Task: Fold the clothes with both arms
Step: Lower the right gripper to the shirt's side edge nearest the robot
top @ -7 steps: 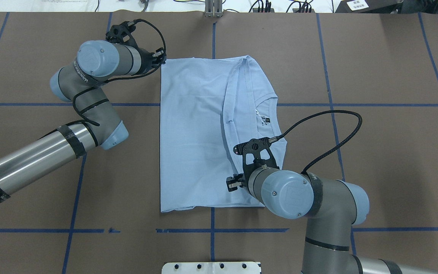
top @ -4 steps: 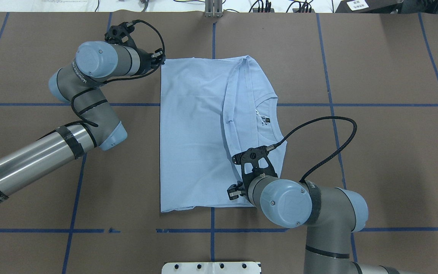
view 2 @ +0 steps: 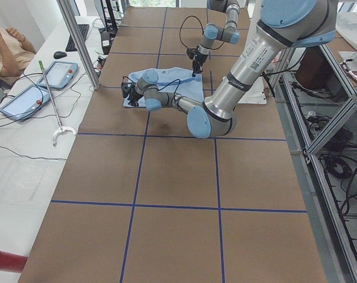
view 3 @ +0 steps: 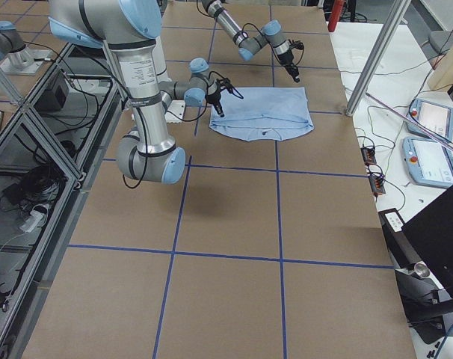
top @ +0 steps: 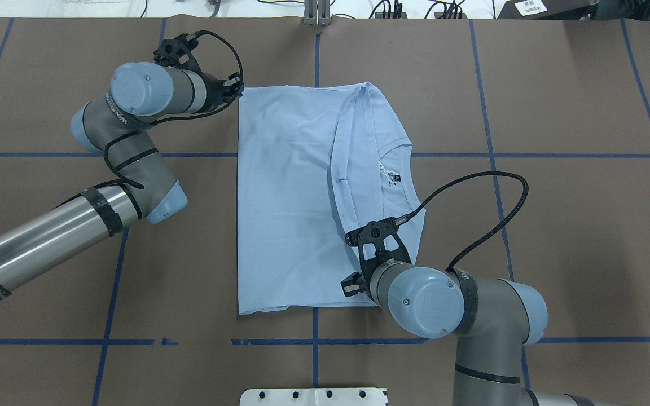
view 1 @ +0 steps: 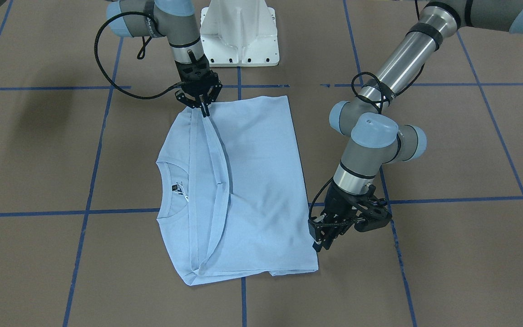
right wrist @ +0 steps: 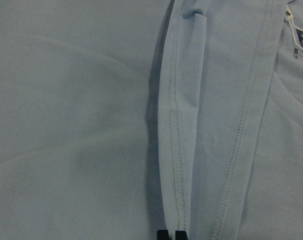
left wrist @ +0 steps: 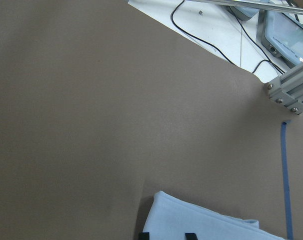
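**Fold in preparation.** The brown worktop (top: 556,237), gridded with blue tape, carries a pale blue shirt (top: 285,197). The shirt lies flat at the worktop's centre, already folded into a long rectangle, with the collar (top: 397,148) toward the robot's right. Over the last second the shirt has not shifted; only the arms have moved. The right arm (top: 471,316) has drawn back a little toward the robot, carrying its fingers along the folded-in sleeve hem to a spot near the shirt's near edge. The left arm (top: 133,113) has edged slightly outward at the shirt's far left corner. The left fingers (left wrist: 144,236) stand parted, with that corner lying just ahead of and between them, not yet nipped. The right fingers (right wrist: 163,234) are drawn together, tips down at the stitched hem strip (right wrist: 179,150). Whether a pinch of cloth sits between them cannot be settled from these views. Judged from this, each arm is settling on a grip point, so the next fold is prepared but not begun.
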{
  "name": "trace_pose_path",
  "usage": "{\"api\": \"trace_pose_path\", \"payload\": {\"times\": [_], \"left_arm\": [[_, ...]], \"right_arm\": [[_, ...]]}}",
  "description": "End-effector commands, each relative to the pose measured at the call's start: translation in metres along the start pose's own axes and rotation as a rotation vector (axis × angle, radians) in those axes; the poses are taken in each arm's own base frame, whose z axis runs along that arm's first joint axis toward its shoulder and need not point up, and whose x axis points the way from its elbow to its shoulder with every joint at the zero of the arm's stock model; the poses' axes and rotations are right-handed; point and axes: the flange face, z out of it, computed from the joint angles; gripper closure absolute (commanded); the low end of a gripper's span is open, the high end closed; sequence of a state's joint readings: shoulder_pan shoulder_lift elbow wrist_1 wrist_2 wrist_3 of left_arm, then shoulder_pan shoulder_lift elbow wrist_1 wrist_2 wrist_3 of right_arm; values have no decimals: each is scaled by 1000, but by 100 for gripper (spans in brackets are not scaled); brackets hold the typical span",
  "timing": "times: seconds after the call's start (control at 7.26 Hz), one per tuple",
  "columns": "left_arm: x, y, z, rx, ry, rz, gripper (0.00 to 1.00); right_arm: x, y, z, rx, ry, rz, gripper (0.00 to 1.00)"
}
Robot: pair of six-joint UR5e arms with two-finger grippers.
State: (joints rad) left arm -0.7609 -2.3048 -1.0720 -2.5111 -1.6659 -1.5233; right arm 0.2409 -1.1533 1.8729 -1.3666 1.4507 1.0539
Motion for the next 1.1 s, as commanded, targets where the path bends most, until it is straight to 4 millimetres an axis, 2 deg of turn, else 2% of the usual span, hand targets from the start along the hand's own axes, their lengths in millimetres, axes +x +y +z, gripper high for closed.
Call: {"api": "trace_pose_path", "payload": {"times": [0.0,0.14,0.28,0.41,0.69,0.83,0.96], "left_arm": [[-2,0,0,0,-2,0,65],[0,0,0,0,-1,0,65],[0,0,0,0,1,0,65],[1,0,-1,0,3,0,65],[3,1,-2,-1,7,1,65],[3,1,-2,-1,6,0,65],[3,1,-2,-1,6,0,65]], "right_arm": [[10,-3,-3,-2,-5,-4,100],[21,4,-14,-6,-12,-3,100],[38,14,-13,-12,10,-4,100],[41,18,-10,-14,21,6,100],[35,26,-8,-12,22,20,100],[34,25,-8,-13,20,19,91],[32,23,-9,-12,16,22,61]]}}
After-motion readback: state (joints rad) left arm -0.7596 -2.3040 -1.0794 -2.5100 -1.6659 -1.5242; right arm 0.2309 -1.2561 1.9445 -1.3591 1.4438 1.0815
